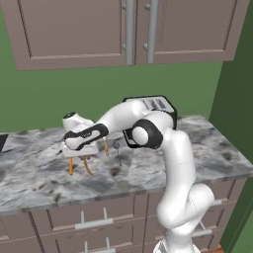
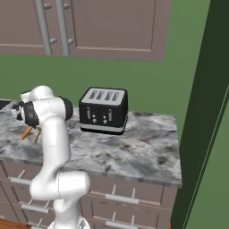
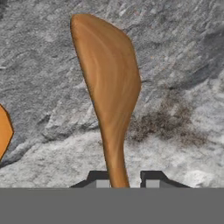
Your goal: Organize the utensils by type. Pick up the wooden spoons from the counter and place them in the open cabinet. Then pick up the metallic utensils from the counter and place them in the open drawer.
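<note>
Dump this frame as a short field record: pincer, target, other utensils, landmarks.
pincer: low over the counter, fingers either side of a spoon handle; contact cannot be told
target: all-wood orange-brown spoon, lying flat on the stone
other utensils: orange-handled utensil beside it; dark grey utensil near the hand
landmarks: black toaster at the back; upper cabinet doors shut
task progress: no utensil lifted yet

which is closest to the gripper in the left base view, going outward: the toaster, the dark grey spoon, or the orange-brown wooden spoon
1. Orange-brown wooden spoon: handle between the jaws of the gripper.
2. Dark grey spoon: on the counter, just right of the hand.
3. Toaster: at the back, behind the arm.
</note>
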Tool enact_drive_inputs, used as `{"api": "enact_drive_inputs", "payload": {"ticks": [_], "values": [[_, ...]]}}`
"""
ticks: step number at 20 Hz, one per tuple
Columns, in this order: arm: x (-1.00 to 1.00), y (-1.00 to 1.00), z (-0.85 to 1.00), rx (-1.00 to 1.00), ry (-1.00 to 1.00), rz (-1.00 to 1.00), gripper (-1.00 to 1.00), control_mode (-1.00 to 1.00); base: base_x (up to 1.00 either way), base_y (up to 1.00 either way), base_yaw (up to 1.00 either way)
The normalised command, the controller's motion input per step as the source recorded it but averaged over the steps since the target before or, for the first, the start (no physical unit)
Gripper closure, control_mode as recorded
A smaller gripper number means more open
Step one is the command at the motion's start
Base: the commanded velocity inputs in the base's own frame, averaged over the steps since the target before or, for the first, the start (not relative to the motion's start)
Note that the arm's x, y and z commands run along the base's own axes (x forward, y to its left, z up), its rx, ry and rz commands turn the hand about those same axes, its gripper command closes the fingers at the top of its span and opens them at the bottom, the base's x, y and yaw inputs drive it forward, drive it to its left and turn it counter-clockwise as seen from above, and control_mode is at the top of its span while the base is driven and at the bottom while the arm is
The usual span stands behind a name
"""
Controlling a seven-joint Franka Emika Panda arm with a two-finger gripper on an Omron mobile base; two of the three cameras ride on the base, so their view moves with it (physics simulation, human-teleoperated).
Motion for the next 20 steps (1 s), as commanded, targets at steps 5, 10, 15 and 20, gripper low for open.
{"api": "enact_drive_inputs", "payload": {"ticks": [5,10,15,20], "values": [[0.00,-0.24,-0.05,0.00,-0.11,-0.17,1.00,-1.00,0.00,0.00,0.00],[0.00,-0.18,0.64,0.00,-0.17,-0.20,1.00,-1.00,0.00,0.00,0.00],[-0.17,-0.15,0.99,0.03,-0.27,-0.18,1.00,-1.00,0.00,0.00,0.00],[-0.76,-0.35,0.64,0.19,-0.44,-0.24,1.00,-1.00,0.00,0.00,0.00]]}}
